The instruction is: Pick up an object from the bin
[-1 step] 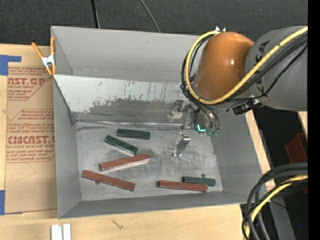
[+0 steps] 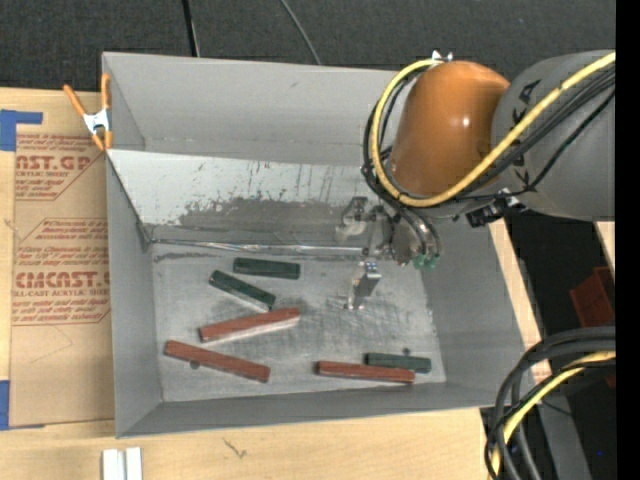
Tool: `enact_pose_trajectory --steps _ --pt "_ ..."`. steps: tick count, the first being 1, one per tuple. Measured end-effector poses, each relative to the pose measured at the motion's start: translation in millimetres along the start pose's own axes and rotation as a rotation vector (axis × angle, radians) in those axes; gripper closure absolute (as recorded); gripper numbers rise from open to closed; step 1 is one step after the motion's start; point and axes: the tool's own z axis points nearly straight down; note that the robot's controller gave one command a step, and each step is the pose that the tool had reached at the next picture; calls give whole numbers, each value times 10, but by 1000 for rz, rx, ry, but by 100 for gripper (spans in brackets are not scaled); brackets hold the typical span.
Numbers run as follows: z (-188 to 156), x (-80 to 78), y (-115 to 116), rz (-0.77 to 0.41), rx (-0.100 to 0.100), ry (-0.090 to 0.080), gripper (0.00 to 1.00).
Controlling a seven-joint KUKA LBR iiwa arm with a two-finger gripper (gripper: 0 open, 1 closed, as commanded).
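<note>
Where the gripper point(image 2: 363, 294) hangs, grip unreadable, red sticks point(image 2: 250, 325) and green sticks point(image 2: 242, 289) lie apart.

lab: robot arm point(image 2: 570, 148), metal bin point(image 2: 250, 118)

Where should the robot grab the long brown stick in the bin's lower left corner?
Probably its middle, from straight above, with the pincer closing across the narrow width. The brown stick lies flat, with free room along both long sides.
</note>
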Motion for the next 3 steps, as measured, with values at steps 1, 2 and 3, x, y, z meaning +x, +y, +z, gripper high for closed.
enact_pose_trajectory --steps 1,2,3 --pt "811 63 577 7 -1 -4 0" --pt "877 58 752 -320 0 4 0" --pt "784 56 772 -402 -1 -1 0"
